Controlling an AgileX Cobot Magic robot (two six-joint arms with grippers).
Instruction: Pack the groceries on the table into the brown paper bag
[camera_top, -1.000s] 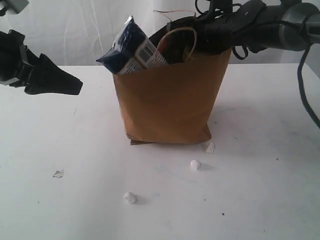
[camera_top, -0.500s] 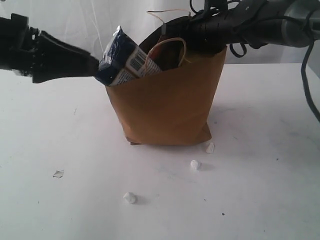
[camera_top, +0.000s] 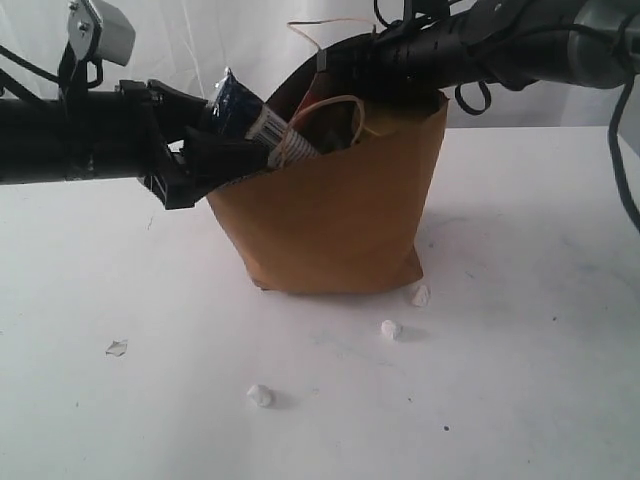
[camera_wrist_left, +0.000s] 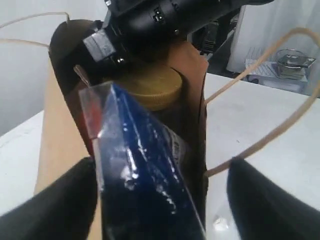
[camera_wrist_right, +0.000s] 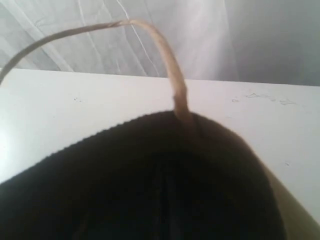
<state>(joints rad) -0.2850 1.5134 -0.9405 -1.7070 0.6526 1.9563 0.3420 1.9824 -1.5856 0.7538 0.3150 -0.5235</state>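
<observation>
Lower end of long blue-white packet (camera_wrist_left: 145, 170) cut off; big gold-lidded clear jar (camera_wrist_left: 150, 87) body hidden behind it.

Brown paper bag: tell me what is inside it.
A long blue-white packet sticks out of the top; a gold-lidded jar shows deeper in. Anything lower is hidden by the walls of the brown paper bag.

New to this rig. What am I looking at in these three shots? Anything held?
Two-armed robot packing groceries. The wide shot comes from a camera off the arms; the other two from a camera on each wrist. On the white table stands a brown paper bag, white scraps in front. The left gripper is open, jaws either side of a long blue-white packet sticking out of the bag; a gold-lidded jar sits inside. The right gripper is shut inside the bag's mouth, apparently against the inner wall.
</observation>
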